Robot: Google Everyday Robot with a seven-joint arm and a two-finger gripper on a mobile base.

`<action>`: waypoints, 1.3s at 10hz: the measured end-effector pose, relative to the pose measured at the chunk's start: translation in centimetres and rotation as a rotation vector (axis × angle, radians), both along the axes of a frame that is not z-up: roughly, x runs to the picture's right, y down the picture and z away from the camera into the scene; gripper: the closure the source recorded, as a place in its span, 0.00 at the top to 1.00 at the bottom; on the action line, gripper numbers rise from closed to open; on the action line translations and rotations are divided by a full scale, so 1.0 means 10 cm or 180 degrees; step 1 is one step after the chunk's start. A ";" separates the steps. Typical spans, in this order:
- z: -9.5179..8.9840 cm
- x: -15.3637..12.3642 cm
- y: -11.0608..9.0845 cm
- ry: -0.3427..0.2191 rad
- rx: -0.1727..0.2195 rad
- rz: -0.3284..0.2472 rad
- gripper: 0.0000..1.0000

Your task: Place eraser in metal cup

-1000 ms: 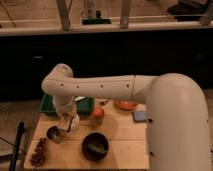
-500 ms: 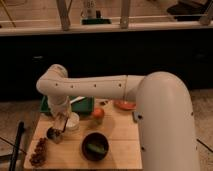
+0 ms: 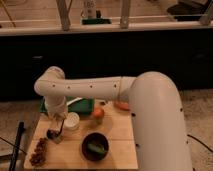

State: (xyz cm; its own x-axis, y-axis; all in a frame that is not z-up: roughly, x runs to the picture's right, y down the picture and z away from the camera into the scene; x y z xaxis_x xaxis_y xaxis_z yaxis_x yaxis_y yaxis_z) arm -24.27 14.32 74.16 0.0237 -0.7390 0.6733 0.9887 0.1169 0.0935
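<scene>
The metal cup [image 3: 53, 135] stands near the left edge of the wooden table [image 3: 120, 135], small, grey and dark inside. My gripper [image 3: 58, 127] hangs from the white arm [image 3: 90, 90] right above the cup, between it and the white cup [image 3: 71, 121]. The eraser does not show; I cannot tell whether it is in the gripper or in the cup.
A dark bowl [image 3: 95, 146] with something green inside sits at the front middle. An orange fruit [image 3: 98, 113] and a green object [image 3: 82, 105] lie behind it. An orange item [image 3: 121, 106] is at the back right. A brown lumpy object [image 3: 38, 151] lies at the front left.
My gripper has moved a little left, from beside the white cup to over the metal cup. The things on the table have not moved.
</scene>
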 end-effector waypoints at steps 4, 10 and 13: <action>-0.14 -0.05 0.06 -0.0025 0.0073 -0.0143 0.00; -0.17 -0.26 0.30 -0.0118 0.0013 -0.0452 0.00; -0.15 -0.28 0.41 -0.0082 -0.0070 -0.0528 0.19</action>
State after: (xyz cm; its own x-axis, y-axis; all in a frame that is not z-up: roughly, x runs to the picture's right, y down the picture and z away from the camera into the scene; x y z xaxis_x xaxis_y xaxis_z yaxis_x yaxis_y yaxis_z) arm -27.07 18.37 72.68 -0.1149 -0.7164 0.6882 0.9919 -0.0454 0.1184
